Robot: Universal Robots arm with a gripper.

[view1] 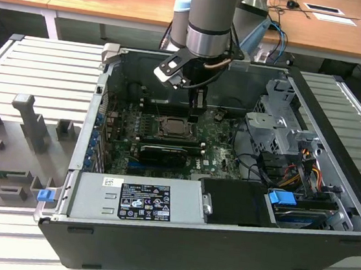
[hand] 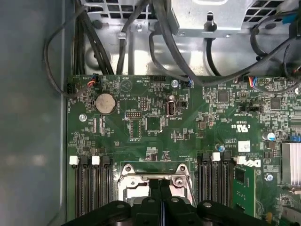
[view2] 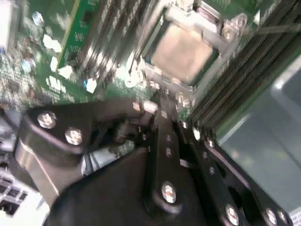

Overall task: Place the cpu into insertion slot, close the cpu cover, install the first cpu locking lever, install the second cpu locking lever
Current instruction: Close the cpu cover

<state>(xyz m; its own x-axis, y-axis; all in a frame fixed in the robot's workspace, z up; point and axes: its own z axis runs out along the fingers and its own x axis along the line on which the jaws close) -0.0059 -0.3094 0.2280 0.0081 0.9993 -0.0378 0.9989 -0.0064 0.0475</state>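
Note:
The cpu (view2: pixel 183 49) shows its pale beige metal face inside the insertion slot (view1: pixel 158 133) on the green board. The silver cpu cover (view2: pixel 157 77) lies flat as a frame around the chip, and its edge (hand: pixel 128 170) shows again in the first wrist view. A thin metal lever (hand: pixel 189 181) runs along one side of the socket. My gripper (view1: pixel 196 107) hangs just above the socket's edge on the exterior view's right. Its black fingers (hand: pixel 155 190) are pressed together, shut, and I see nothing between them. The fingertips (view2: pixel 160 106) sit right beside the cover's rim.
Long black memory slots (hand: pixel 91 188) flank the socket on both sides (hand: pixel 214 183). A grey power supply (view1: pixel 137 198) fills the case's near side, and a metal drive cage (view1: pixel 275 129) with cables stands at the exterior view's right. Thick black cables (hand: pixel 155 42) cross beyond the board.

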